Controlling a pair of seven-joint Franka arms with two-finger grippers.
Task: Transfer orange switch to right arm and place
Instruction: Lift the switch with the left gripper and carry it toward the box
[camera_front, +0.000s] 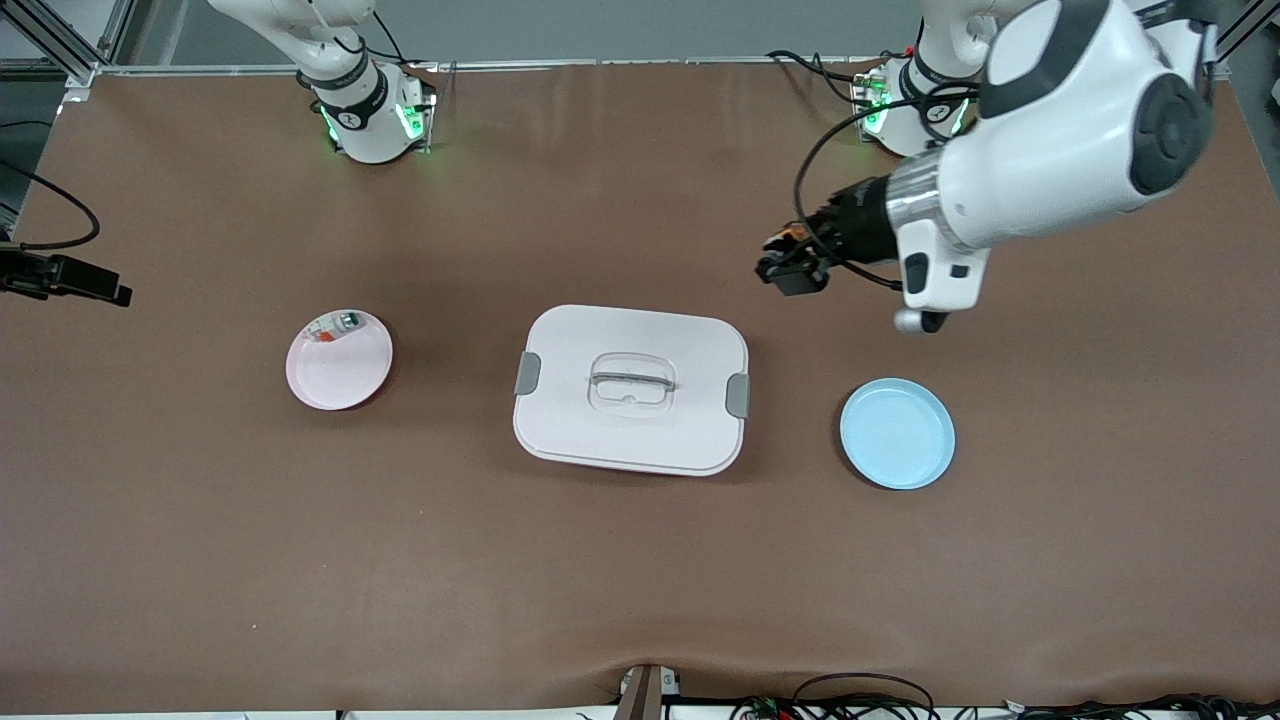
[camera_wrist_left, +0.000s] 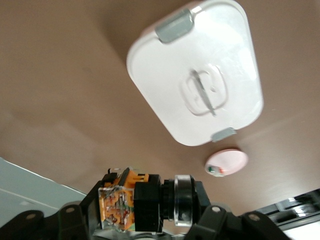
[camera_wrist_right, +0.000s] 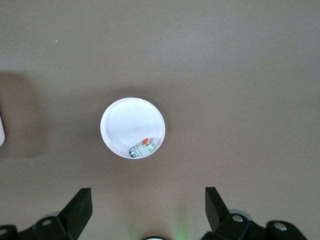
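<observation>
My left gripper (camera_front: 790, 265) is shut on the orange switch (camera_front: 795, 238) and holds it up over the bare table, off the white box's corner toward the left arm's base. In the left wrist view the switch (camera_wrist_left: 120, 200) lies crosswise in the left gripper (camera_wrist_left: 150, 217), its tan-orange block, black barrel and a clear ring showing. My right gripper (camera_wrist_right: 148, 210) is open and empty, high over the pink plate (camera_wrist_right: 127, 122). Its fingers show at the left edge of the front view; the right arm's base (camera_front: 365, 110) shows in that view too.
A white lidded box (camera_front: 630, 390) with grey clasps sits mid-table. The pink plate (camera_front: 345, 375) toward the right arm's end holds a small white piece with orange and green bits (camera_front: 335, 326). An empty blue plate (camera_front: 897, 433) sits toward the left arm's end.
</observation>
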